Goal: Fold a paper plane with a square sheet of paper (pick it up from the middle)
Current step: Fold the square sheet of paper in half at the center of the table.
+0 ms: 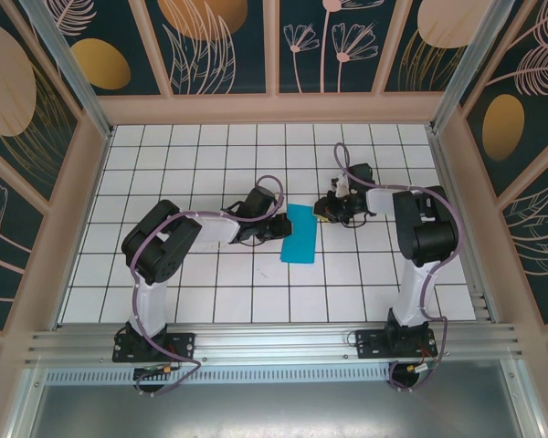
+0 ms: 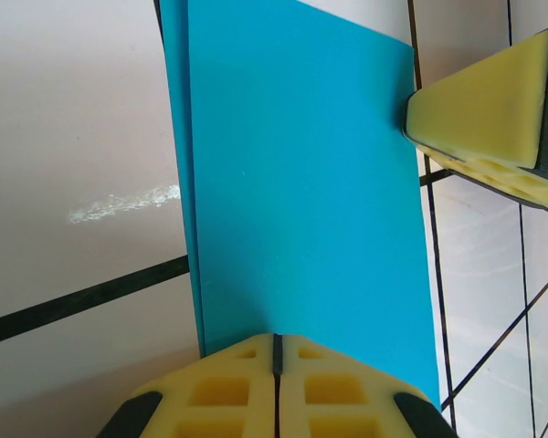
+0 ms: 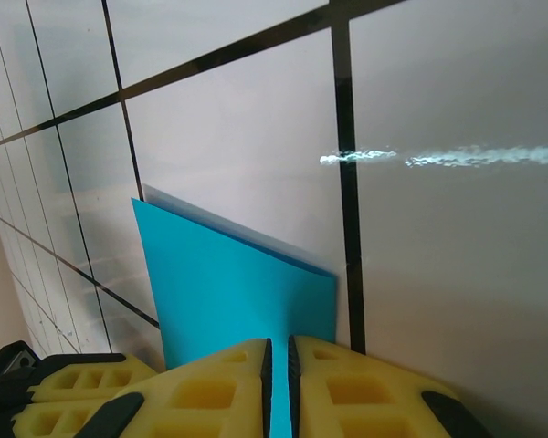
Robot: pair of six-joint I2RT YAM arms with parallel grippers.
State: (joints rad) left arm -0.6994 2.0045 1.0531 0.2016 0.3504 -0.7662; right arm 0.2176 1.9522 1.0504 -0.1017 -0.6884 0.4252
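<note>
The square sheet of paper (image 1: 300,234) lies folded in half as a cyan-blue rectangle on the white tiled table between the two arms. My left gripper (image 1: 279,224) is at its left edge. In the left wrist view the left gripper (image 2: 276,351) is shut, its yellow tips on the near edge of the paper (image 2: 301,182), with nothing showing between the pads. My right gripper (image 1: 321,214) is at the paper's upper right edge. In the right wrist view the right gripper (image 3: 279,365) is slightly open at the sheet (image 3: 237,292), with blue showing in the narrow gap. Two layers show at the sheet's far edge.
The tiled table (image 1: 210,146) is walled by a wooden frame with patterned panels. A metal rail (image 1: 274,342) runs along the near edge by the arm bases. A right fingertip (image 2: 493,109) shows at the paper's far edge in the left wrist view.
</note>
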